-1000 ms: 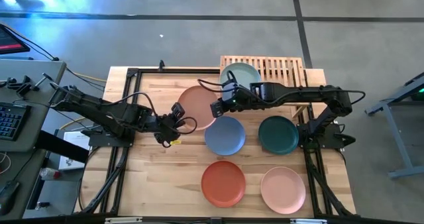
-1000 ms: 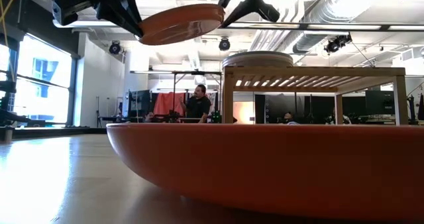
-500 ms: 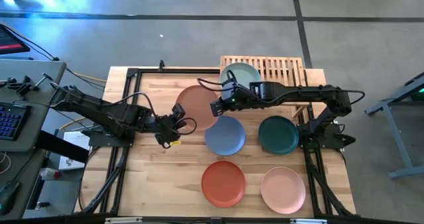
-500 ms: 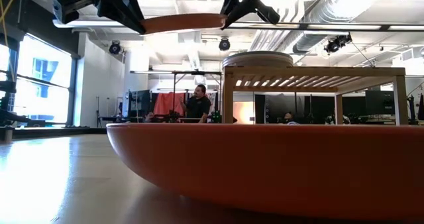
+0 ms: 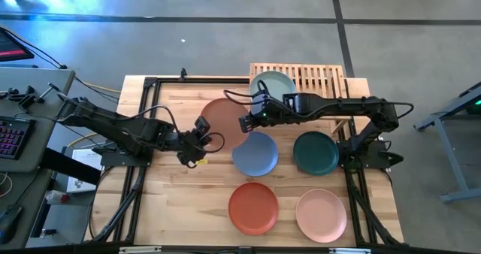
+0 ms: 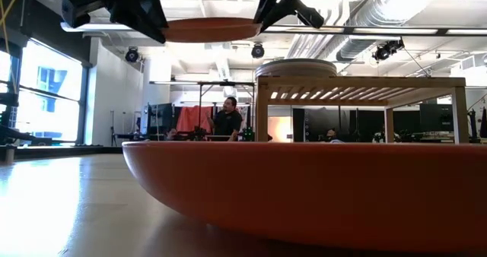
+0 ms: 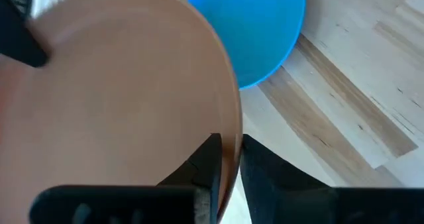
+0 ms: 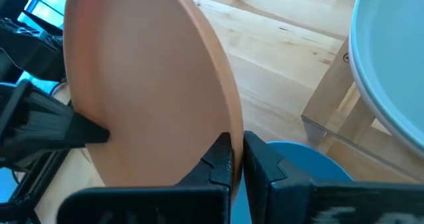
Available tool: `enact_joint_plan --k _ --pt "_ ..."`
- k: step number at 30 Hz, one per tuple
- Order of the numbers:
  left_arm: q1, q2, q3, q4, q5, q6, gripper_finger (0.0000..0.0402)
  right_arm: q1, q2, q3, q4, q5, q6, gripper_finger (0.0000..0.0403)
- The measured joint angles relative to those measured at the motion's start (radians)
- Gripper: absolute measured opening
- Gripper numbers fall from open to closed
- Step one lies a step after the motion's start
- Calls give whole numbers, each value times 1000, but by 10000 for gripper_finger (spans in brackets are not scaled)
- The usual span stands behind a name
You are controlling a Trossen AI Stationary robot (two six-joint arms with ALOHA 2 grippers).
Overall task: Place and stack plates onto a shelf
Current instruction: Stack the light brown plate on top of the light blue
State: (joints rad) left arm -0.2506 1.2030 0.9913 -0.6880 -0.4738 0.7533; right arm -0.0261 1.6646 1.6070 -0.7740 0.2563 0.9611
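Observation:
The peach plate (image 5: 225,115) hangs in the air between both grippers, level in the low view (image 6: 209,29), above the table's middle. My left gripper (image 5: 210,140) is starting to open on its left near rim. My right gripper (image 5: 245,123) is shut on its right rim. The light-wood shelf (image 5: 319,77) stands at the far edge, and a pale teal plate (image 5: 274,85) lies flat on its left part. The blue plate (image 5: 255,154), dark green plate (image 5: 316,153), terracotta-orange plate (image 5: 253,207) and pink plate (image 5: 321,215) lie flat on the table. My left gripper is loosening its two fingers around the peach plate's rim (image 7: 232,141), slanting down from the table's left; the plate is lifted clear and level. My right gripper pinches the opposite rim (image 8: 233,128) between its two fingers, slanting down from the table's right, beside the shelf.
The blue plate (image 7: 265,32) lies just below and near of the held plate. The shelf's leg (image 8: 331,124) and the teal plate (image 8: 391,71) are close to my right gripper. Black frame rails run along the table's left and right sides. People show in the room beyond.
The peach plate has tipped from a slant, with its right side higher, to level. My right gripper has shut on it and my left has started to open, both at about the same place.

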Motion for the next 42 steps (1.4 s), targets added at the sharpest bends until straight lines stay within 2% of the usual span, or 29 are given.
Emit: enact_joint_plan --k 7,14,17,29,37,42 --pt "2 49 0 6 41 -126 90 -2 0 0 -16 -6 3 0" --pt "2 23 0 4 -123 -280 114 -23 0 0 -60 -5 6 0" --pt "2 9 7 2 -138 -318 115 -32 0 0 -66 -8 2 1" --pt "2 -8 113 -54 -159 -351 113 -122 -65 1 -76 -72 -90 1" --pt "3 -10 116 -61 -257 -333 113 -198 -132 0 -133 -67 -137 1" --pt "27 -9 116 -59 -297 -333 113 -276 -178 0 -156 -103 -197 1"
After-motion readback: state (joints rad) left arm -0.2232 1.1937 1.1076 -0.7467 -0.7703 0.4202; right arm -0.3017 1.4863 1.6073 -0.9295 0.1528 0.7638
